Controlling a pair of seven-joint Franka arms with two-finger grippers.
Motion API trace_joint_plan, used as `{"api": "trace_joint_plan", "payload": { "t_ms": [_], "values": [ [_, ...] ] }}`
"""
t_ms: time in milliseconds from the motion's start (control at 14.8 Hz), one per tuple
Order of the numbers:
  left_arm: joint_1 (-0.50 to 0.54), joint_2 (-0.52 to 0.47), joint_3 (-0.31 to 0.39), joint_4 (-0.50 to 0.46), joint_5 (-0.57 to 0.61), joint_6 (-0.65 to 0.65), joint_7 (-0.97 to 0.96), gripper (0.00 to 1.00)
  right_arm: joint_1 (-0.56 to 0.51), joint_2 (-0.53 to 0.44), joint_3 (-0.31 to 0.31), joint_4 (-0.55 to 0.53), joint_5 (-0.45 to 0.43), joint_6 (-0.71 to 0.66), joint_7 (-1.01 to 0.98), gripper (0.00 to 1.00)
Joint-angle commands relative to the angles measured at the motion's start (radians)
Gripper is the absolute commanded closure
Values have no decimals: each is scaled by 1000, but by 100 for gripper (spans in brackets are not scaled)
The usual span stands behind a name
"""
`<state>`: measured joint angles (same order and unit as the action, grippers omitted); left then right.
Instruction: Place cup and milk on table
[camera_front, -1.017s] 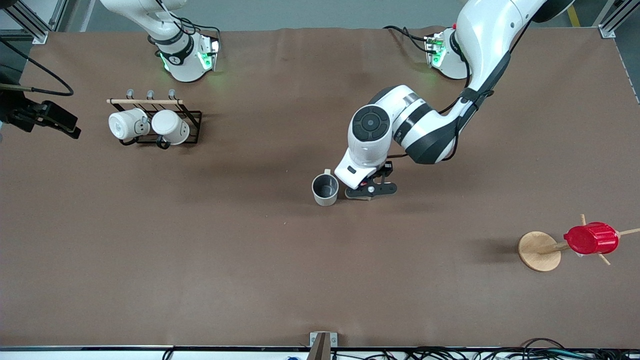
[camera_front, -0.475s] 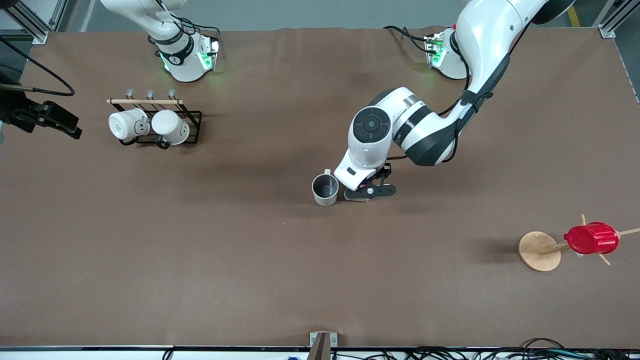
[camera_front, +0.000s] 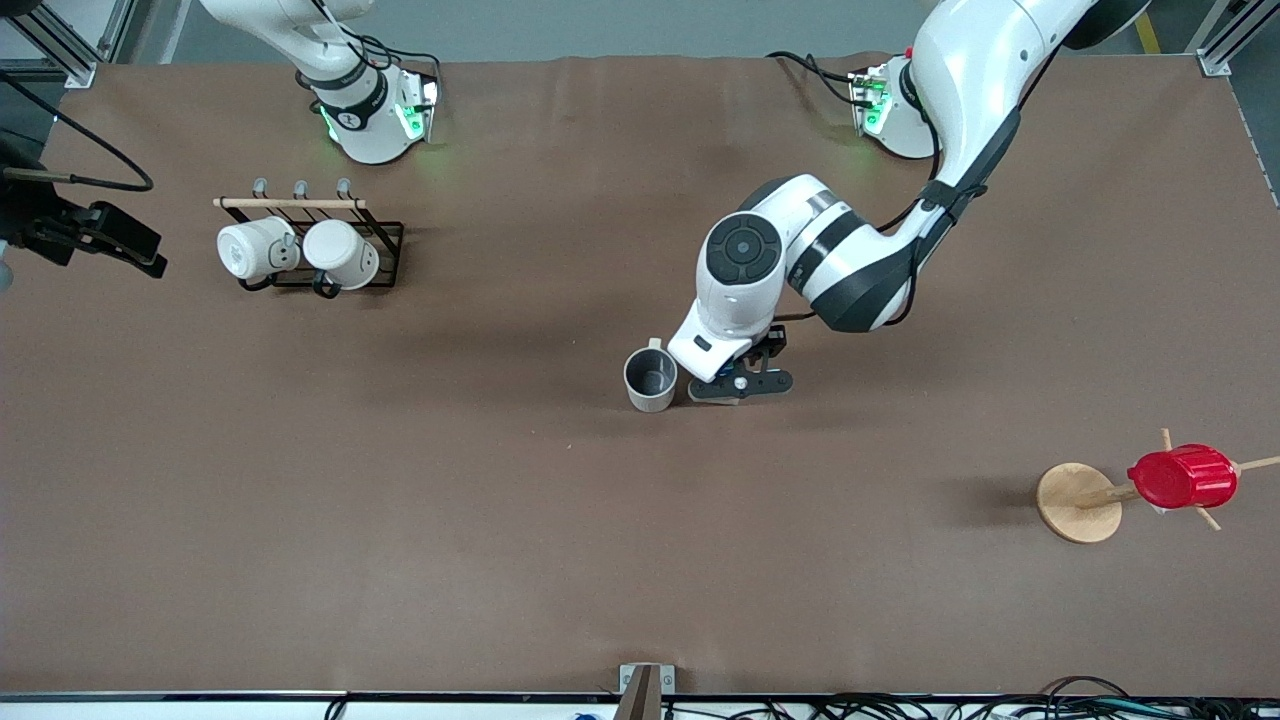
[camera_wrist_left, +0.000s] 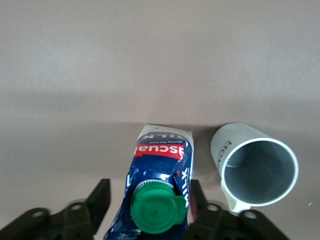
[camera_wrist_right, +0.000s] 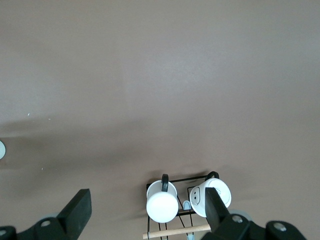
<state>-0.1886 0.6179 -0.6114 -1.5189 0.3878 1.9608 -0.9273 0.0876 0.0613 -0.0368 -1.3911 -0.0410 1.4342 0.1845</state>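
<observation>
**Operator:** Front view first. I have the left gripper (camera_front: 741, 385) low at mid-table, just beside the cup (camera_front: 650, 378), which stands upright on the table (camera_front: 500, 520). The arm hides the milk from here. The right gripper (camera_front: 95, 240) waits at the right arm's end of the table, up over bare surface near the black rack (camera_front: 385, 262) with two white mugs (camera_front: 300, 252).

**Supervisor:** And the red thing?

**Operator:** A red ribbed cup (camera_front: 1182, 477) on a wooden peg stand (camera_front: 1078, 502), toward the left arm's end. Not ours.

**Supervisor:** Left wrist view?

**Operator:** The milk (camera_wrist_left: 160, 187) stands upright on the table between my left fingers (camera_wrist_left: 97, 200), green cap up, cup (camera_wrist_left: 256, 170) close beside it but not touching. There's a gap on one side of the carton, so the fingers look parted and off it, not squeezing.

**Supervisor:** Right wrist?

**Operator:** Its fingers (camera_wrist_right: 77, 210) stand wide with nothing between them; the rack and mugs show below.

**Supervisor:** So where are we?

**Operator:** I'd judge this the release of the milk, with both items down. Next I'd lift the left gripper straight up, clearing the cap without brushing the carton or nudging the cup.
</observation>
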Motion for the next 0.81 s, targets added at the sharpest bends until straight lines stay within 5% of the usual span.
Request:
{"api": "trace_joint_plan", "payload": {
  "t_ms": [0,203,746],
  "values": [
    [6,-64,-8,8,17,-10,-19,0,-2,-15,0,-17,20,0,-10,0],
    [9,-165,7,5,-73,-32,-15,0,-2,-15,0,-17,18,0,-10,0],
    [9,-386,301,-7,-282,-124,181,0,-3,-15,0,-17,20,0,-10,0]
  ]
}}
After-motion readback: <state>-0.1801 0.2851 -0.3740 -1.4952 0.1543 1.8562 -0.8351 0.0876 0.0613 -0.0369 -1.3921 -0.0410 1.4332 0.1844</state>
